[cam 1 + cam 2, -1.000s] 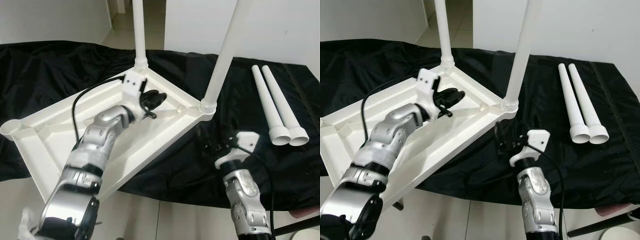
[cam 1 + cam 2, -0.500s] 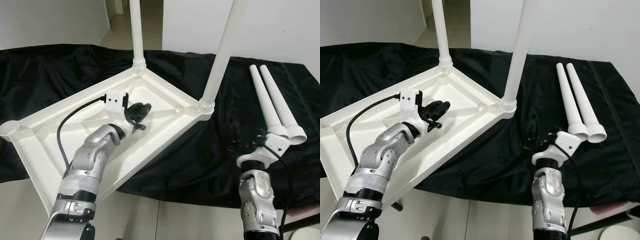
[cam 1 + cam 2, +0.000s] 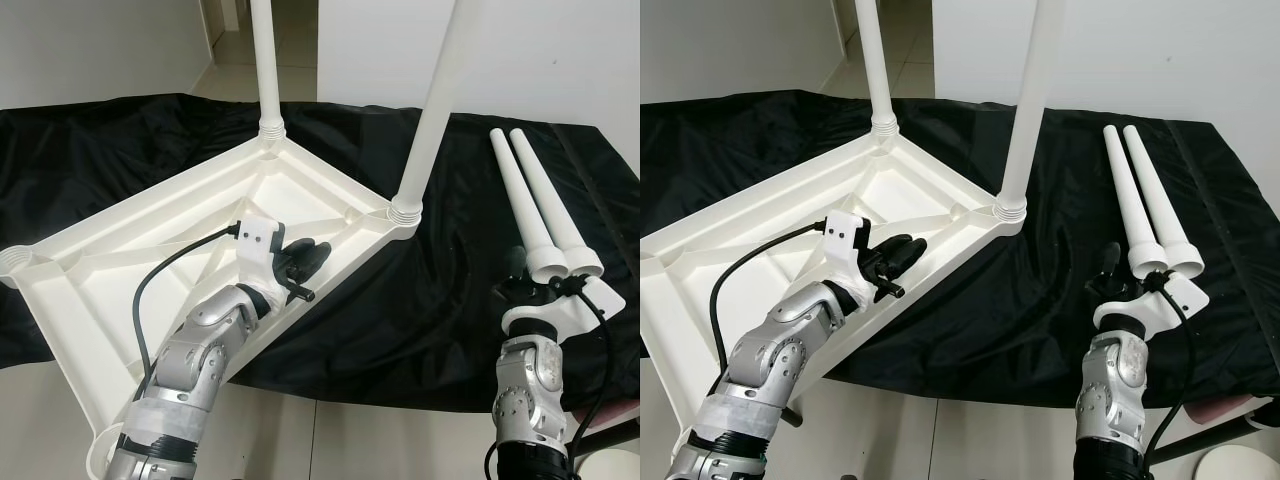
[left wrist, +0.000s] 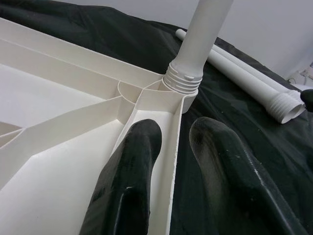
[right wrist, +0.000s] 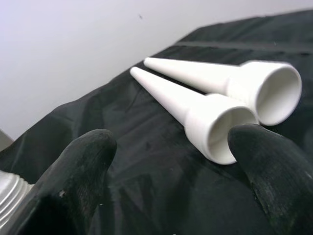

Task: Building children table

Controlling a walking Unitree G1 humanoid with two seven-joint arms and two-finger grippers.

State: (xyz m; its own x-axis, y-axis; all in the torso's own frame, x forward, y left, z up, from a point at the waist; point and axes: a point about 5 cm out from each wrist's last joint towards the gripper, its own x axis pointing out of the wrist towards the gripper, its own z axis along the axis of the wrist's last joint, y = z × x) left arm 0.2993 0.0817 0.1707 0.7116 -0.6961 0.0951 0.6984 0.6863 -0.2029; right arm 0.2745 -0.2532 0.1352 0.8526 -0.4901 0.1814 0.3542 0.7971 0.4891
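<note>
1. Comparing with one second back: the left gripper (image 3: 308,262) has drawn away from the far corner of the upturned white tabletop (image 3: 120,260) and now sits at the rim near the corner that carries the nearer fitted leg (image 3: 430,105). Its fingers (image 4: 129,171) are narrowly parted, one on each side of the rim wall, not visibly clamped on it.
2. The right gripper (image 3: 1118,268) has moved from the black cloth (image 3: 420,310) below that corner out to the two loose legs (image 3: 1145,205). Its jaws are spread wide, empty, just short of the open socket end of the nearer loose leg (image 5: 195,110); one fingertip (image 5: 266,156) lies just beside that mouth.
3. Tabletop rests underside up on the cloth, overhanging the edge toward the robot. A second fitted leg (image 3: 265,65) stands at the far corner.
4. Loose legs lie side by side, touching, on the cloth beyond the nearer fitted leg, wide ends toward the robot.
5. A black cable (image 3: 165,290) loops from the left wrist across the tabletop's ribs.
</note>
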